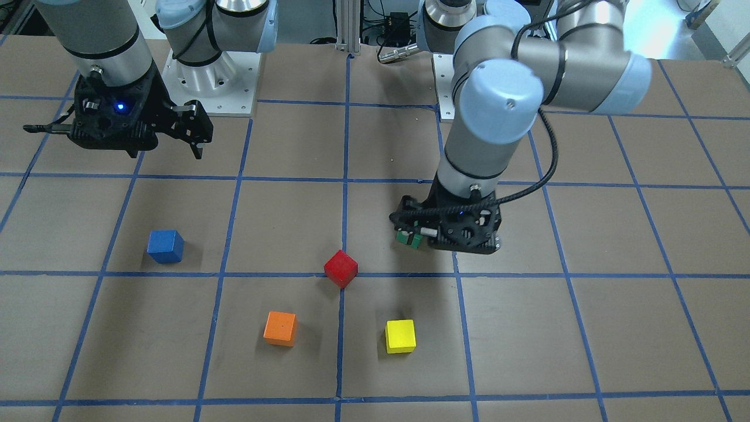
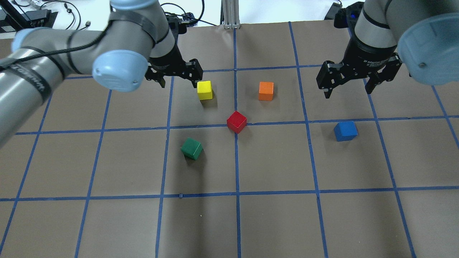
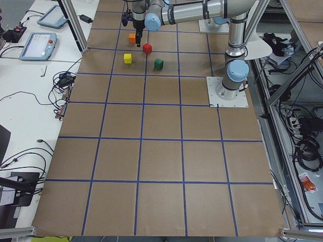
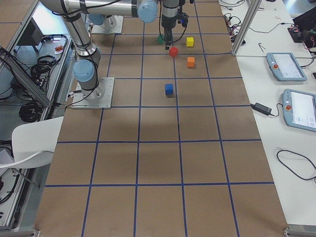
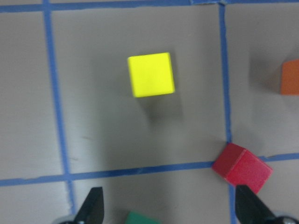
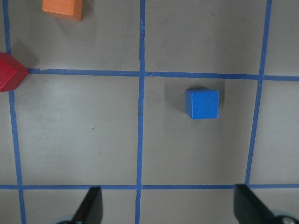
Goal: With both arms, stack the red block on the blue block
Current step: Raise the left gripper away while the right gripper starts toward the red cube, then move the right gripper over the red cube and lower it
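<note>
- Green block [image 2: 192,148] nearest, left of centre.
- Left gripper [image 2: 179,79] hovers at far left, jaws spread, empty (yellow block [image 2: 204,90] just right of it).
- Red block [image 2: 236,121] sits at centre on a tape crossing.
- Right gripper [image 2: 348,90] is at far right, jaws spread, empty; blue block [image 2: 345,130] lies nearer, apart.

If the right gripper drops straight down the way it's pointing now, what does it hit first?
Probably bare table, not a block: in its wrist view the blue block sits ahead of the open right gripper, though depth is unclear.
</note>
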Robot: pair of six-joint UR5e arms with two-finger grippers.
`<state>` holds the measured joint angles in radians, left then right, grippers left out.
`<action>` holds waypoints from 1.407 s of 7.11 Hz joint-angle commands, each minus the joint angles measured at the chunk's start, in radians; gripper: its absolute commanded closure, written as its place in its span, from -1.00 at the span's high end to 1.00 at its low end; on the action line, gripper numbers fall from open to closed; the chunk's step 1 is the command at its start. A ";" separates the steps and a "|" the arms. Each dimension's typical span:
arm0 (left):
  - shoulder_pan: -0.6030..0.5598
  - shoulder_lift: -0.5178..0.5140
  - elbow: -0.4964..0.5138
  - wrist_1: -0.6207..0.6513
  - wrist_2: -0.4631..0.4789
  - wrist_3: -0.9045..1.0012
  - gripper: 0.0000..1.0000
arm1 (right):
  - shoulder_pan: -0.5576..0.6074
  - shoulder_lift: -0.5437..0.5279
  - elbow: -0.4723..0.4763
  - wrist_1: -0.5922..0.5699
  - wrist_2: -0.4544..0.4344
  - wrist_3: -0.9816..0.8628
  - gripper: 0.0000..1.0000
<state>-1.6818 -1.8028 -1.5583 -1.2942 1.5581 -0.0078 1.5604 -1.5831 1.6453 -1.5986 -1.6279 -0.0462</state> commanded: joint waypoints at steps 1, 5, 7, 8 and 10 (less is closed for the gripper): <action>0.100 0.119 0.104 -0.190 0.010 0.156 1.00 | 0.003 0.017 0.002 0.012 0.011 0.002 1.00; 0.117 0.169 0.113 -0.258 0.010 0.233 1.00 | 0.120 0.121 -0.012 -0.145 0.103 0.312 1.00; 0.114 0.157 0.118 -0.272 0.016 0.236 1.00 | 0.219 0.194 -0.012 -0.242 0.108 0.602 1.00; 0.119 0.163 0.129 -0.307 0.011 0.236 1.00 | 0.255 0.237 -0.010 -0.308 0.108 0.735 1.00; 0.117 0.135 0.170 -0.326 0.016 0.235 1.00 | 0.297 0.322 -0.012 -0.401 0.108 0.868 1.00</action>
<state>-1.5649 -1.6564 -1.4092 -1.6031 1.5714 0.2274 1.8290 -1.3121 1.6341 -1.9359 -1.5204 0.7321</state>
